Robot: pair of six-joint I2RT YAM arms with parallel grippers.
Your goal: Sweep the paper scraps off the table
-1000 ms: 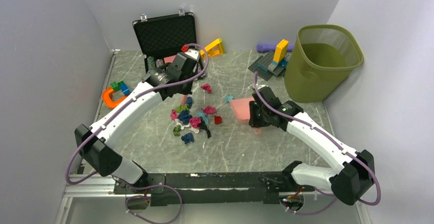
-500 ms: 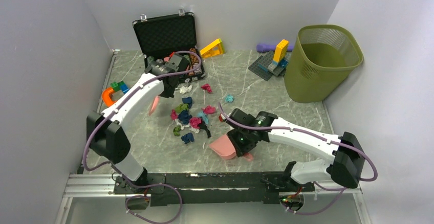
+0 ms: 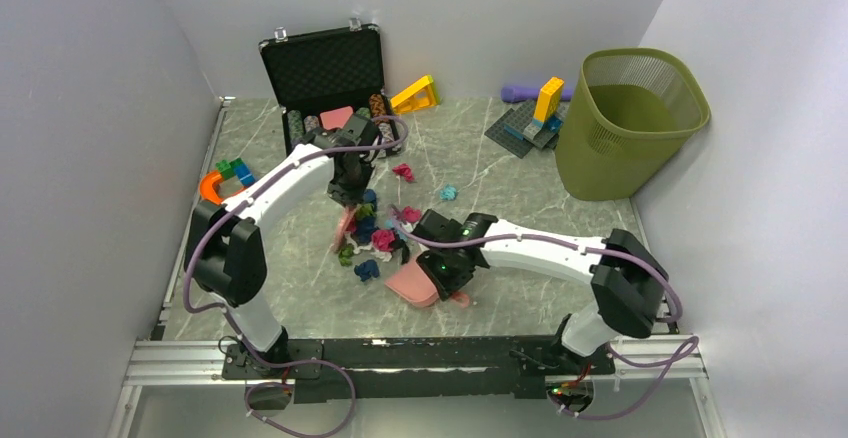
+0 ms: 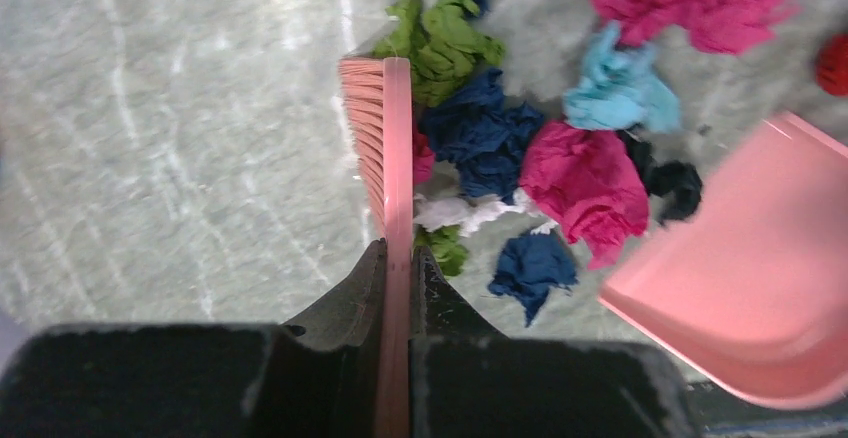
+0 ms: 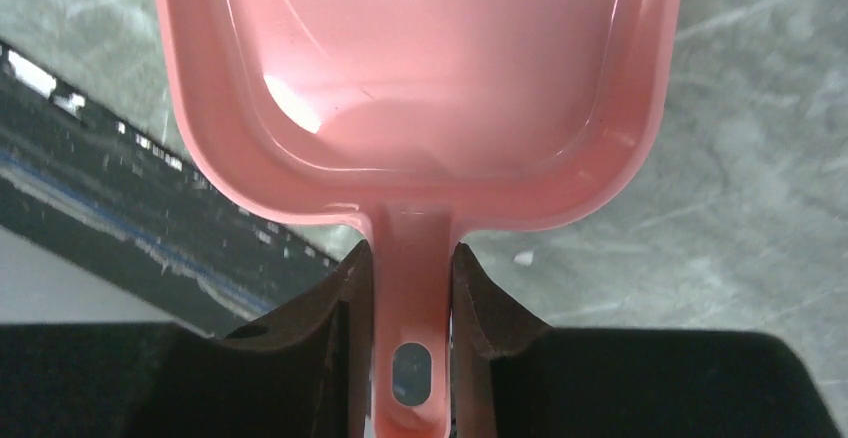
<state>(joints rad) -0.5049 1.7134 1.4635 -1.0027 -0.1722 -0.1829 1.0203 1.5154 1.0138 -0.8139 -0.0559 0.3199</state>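
Note:
Several paper scraps point(image 3: 378, 236) lie heaped mid-table in magenta point(image 4: 585, 183), navy point(image 4: 485, 133), teal point(image 4: 618, 93) and green point(image 4: 440, 43). Two lone scraps point(image 3: 404, 171) sit farther back. My left gripper point(image 3: 349, 190) point(image 4: 398, 253) is shut on a pink brush point(image 4: 390, 138), whose bristles stand at the heap's left edge. My right gripper point(image 3: 447, 270) point(image 5: 412, 253) is shut on the handle of a pink dustpan point(image 3: 410, 284) point(image 5: 420, 78). The dustpan is held low over the table point(image 3: 500, 163), just near-right of the heap, and nothing is inside it.
A green wastebasket point(image 3: 628, 118) stands at the far right. An open black case point(image 3: 325, 68) with chips is at the back, toy blocks point(image 3: 538, 116) and a yellow block point(image 3: 418, 93) beside it. An orange horseshoe piece point(image 3: 212, 190) lies left. The table's near rail point(image 5: 100, 178) runs close in front of the dustpan.
The left arm swung from the case down to the heap's left side with the brush. The right arm carried the dustpan from right of the heap to its near side.

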